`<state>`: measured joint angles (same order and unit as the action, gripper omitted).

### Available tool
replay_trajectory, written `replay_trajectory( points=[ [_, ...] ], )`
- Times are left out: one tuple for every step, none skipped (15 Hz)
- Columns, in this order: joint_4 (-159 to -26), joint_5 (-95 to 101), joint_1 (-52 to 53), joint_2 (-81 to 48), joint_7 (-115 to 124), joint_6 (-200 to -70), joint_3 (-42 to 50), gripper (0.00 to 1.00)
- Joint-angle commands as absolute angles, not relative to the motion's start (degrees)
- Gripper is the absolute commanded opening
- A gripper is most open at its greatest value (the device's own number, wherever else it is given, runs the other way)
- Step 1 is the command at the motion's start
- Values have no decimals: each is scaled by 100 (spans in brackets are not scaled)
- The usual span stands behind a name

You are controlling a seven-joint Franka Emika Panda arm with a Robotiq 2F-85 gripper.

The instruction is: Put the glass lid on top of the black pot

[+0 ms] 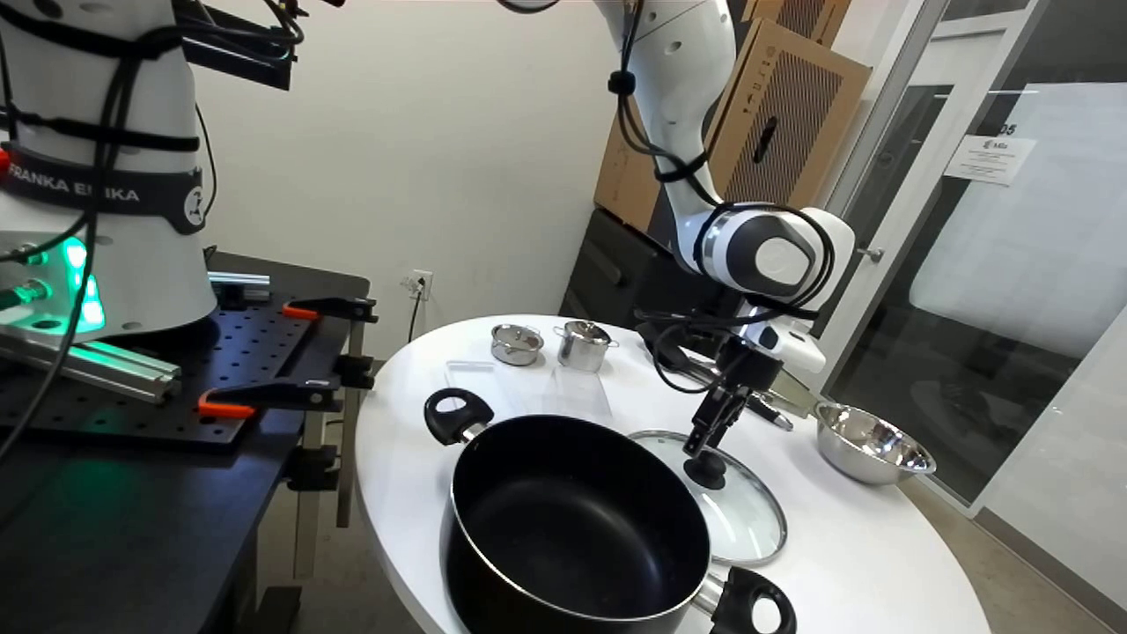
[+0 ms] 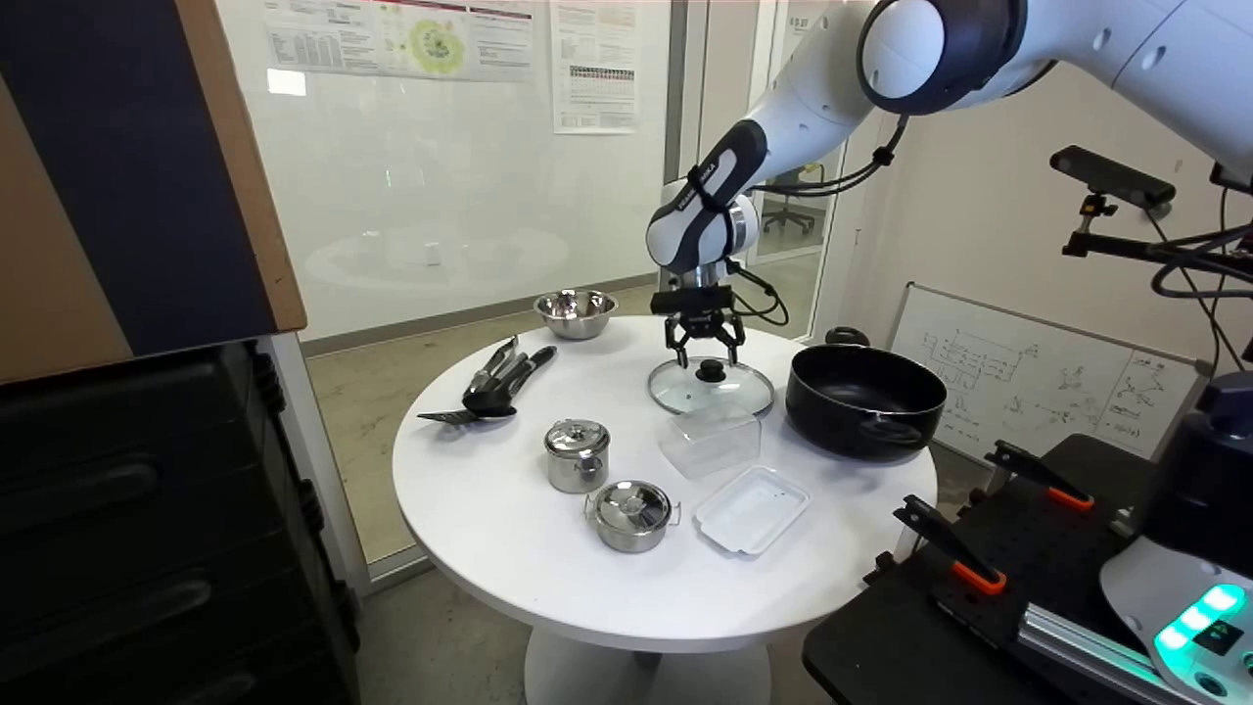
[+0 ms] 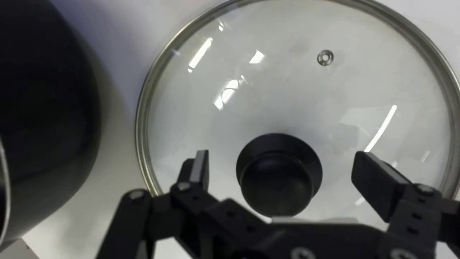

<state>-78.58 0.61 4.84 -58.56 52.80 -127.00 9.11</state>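
Observation:
The glass lid (image 1: 748, 515) lies knob up on the white table beside the black pot; it also shows in an exterior view (image 2: 736, 394) and fills much of the wrist view (image 3: 287, 90). The black pot (image 1: 572, 519) stands uncovered with nothing visible inside; it also shows in an exterior view (image 2: 852, 433) and at the left of the wrist view (image 3: 43, 108). My gripper (image 3: 282, 160) is open above the lid, also seen in both exterior views (image 1: 700, 447) (image 2: 707, 359). In the wrist view its fingers are on either side of the black knob (image 3: 276, 183), with gaps on both sides.
The round white table (image 2: 509, 548) also bears a lidded steel pot (image 2: 578, 470), a low lidded steel pot (image 2: 631, 519), a clear plastic box (image 2: 713, 443), a white tray (image 2: 754, 509), black utensils (image 2: 494, 392) and a steel bowl (image 2: 576, 315) near its far edge.

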Motion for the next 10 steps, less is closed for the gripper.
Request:
replay_trajectory(
  points=[
    [-7493,97,505,-6044,5331,-12661,1017,100],
    [-7451,102,501,-6062,5341,-12645,1035,100],
    [-7424,111,504,-6077,5350,-12645,1055,100],
    [-7397,122,510,-6102,5353,-12632,1071,100],
    [-7381,126,511,-6119,5350,-12625,1081,100],
    [-7354,132,520,-6153,5356,-12625,1090,100],
    [-7321,139,529,-6191,5368,-12622,1100,100],
    [-7277,142,533,-6237,5379,-12613,1107,100],
    [-7235,143,535,-6280,5387,-12601,1111,100],
    [-7200,145,537,-6316,5399,-12594,1119,100]
  ],
)
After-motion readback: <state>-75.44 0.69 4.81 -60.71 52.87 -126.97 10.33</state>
